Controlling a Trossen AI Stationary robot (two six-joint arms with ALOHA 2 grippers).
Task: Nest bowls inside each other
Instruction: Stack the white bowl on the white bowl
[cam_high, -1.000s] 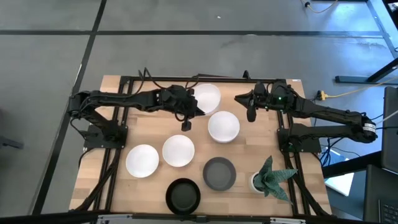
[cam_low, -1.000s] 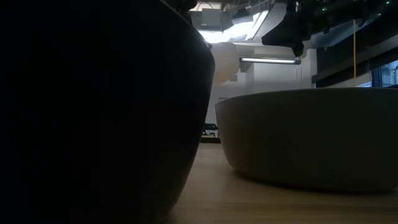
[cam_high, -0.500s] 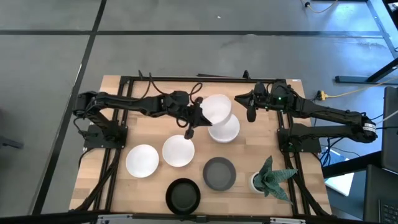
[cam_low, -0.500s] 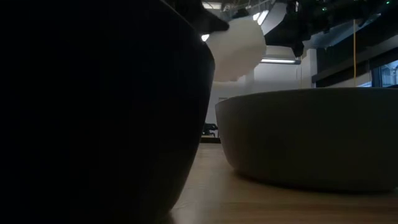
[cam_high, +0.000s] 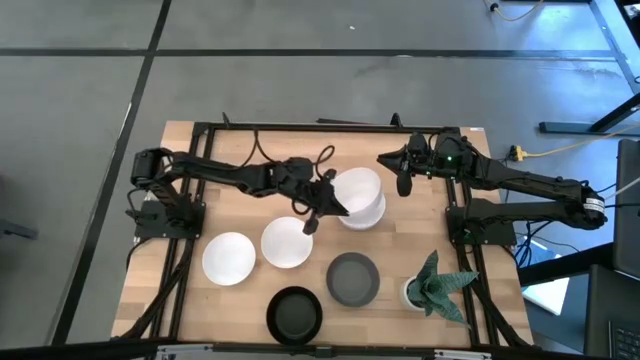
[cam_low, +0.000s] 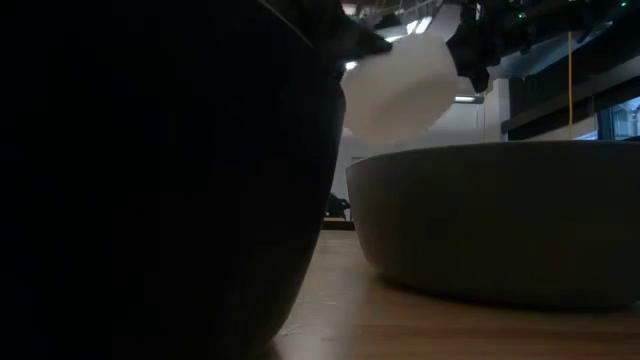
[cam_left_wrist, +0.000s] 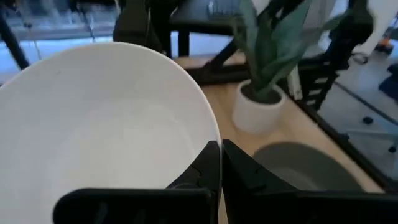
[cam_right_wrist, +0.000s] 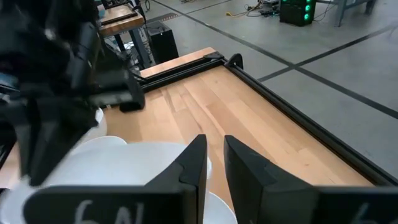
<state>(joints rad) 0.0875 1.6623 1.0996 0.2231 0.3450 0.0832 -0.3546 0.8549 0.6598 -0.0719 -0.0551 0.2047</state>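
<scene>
White bowl (cam_high: 358, 187) clamped by left gripper (cam_high: 335, 206), over second white bowl (cam_high: 366, 212).

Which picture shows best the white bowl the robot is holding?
The left wrist view: the held white bowl fills its left half, rim pinched by the left gripper. The high view shows it small over another white bowl; the low view only its underside.

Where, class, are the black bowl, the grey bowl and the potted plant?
black bowl (cam_high: 294, 316): high view, on its dark inner floor.
grey bowl (cam_high: 352, 279): high view, centre of its inside.
potted plant (cam_high: 437, 284): high view, on its green leaves.
</scene>
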